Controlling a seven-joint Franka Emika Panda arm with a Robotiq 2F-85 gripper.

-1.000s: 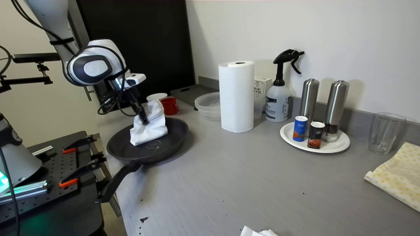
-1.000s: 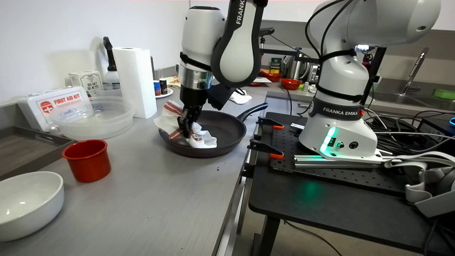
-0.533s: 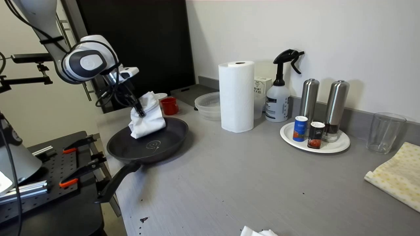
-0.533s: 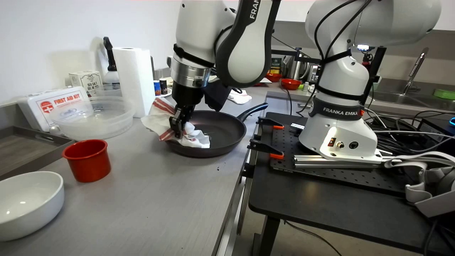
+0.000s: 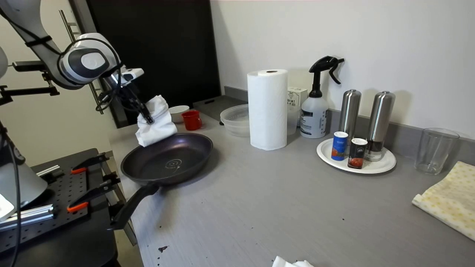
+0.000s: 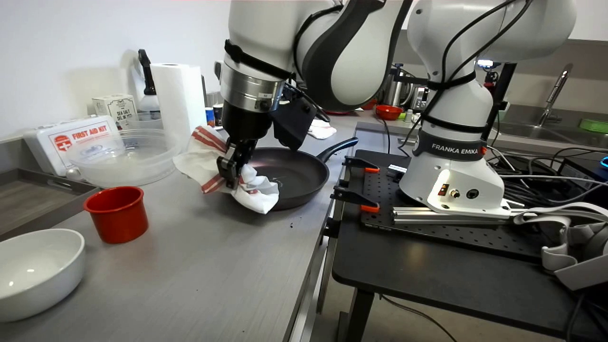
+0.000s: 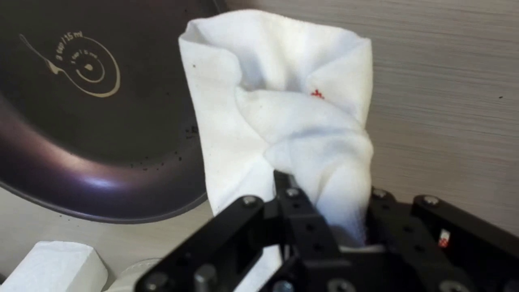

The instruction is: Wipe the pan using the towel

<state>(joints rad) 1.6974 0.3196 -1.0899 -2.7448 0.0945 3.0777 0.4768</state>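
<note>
The jaws pinch a red-striped white dish towel, which spreads to both sides of them. In the wrist view the dark frying pan lies to the left of the jaws on the tabletop.

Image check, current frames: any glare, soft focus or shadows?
Wrist view: purplish glare on the inner wall of the pan, gripper looks softer than the printed markings. In an exterior view: pan's shadow on the gray counter. In an exterior view: small bright highlight inside the white bowl.
</note>
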